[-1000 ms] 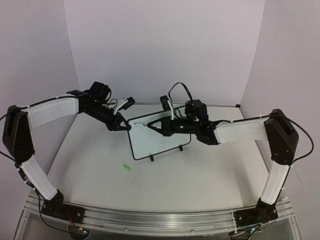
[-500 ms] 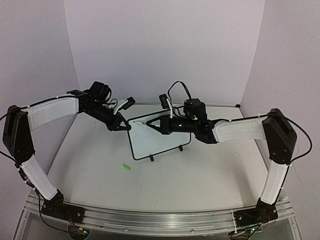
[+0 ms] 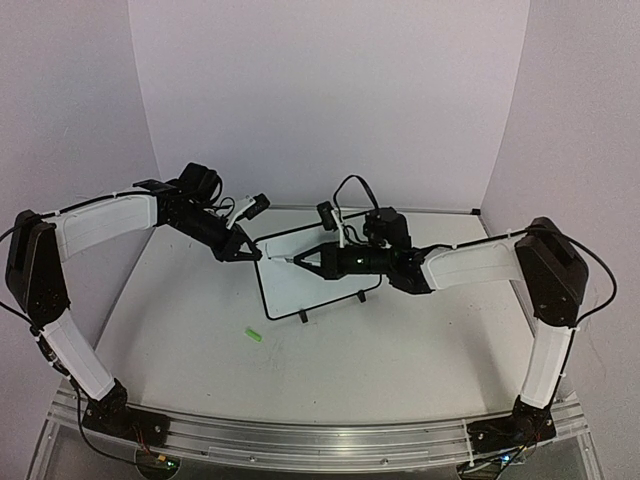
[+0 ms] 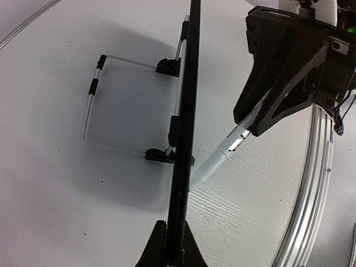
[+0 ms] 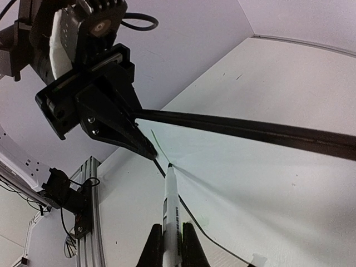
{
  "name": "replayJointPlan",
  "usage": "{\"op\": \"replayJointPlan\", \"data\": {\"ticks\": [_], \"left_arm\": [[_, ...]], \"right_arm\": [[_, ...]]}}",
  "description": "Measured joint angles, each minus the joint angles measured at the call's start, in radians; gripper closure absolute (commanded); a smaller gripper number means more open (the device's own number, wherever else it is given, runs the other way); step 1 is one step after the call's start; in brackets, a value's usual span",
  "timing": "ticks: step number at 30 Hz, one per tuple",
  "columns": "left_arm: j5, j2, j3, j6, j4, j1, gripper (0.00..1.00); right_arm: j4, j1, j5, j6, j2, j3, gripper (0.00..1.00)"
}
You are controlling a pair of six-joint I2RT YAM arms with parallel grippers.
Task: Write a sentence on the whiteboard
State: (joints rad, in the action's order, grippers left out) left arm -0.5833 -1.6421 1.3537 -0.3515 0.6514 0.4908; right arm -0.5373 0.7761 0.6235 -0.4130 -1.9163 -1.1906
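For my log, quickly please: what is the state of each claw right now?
Left claw: closed on the edge of the whiteboard.
Right claw: closed on the marker pen.

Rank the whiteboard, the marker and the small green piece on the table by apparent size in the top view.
1. whiteboard, clearly largest.
2 and 3, unsure: marker and small green piece. Only the marker's tip shows past the right gripper, and that bit looks about the piece's size.
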Motion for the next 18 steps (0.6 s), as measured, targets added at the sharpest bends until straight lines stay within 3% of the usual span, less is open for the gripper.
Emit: {"op": "replayJointPlan", "data": {"ticks": [18], "left_arm": [[0.001, 0.000, 0.000, 0.000, 0.002, 0.000, 1.00]], "right_arm": [[0.003, -0.003, 0.030, -0.004, 0.024, 0.055, 1.00]]}}
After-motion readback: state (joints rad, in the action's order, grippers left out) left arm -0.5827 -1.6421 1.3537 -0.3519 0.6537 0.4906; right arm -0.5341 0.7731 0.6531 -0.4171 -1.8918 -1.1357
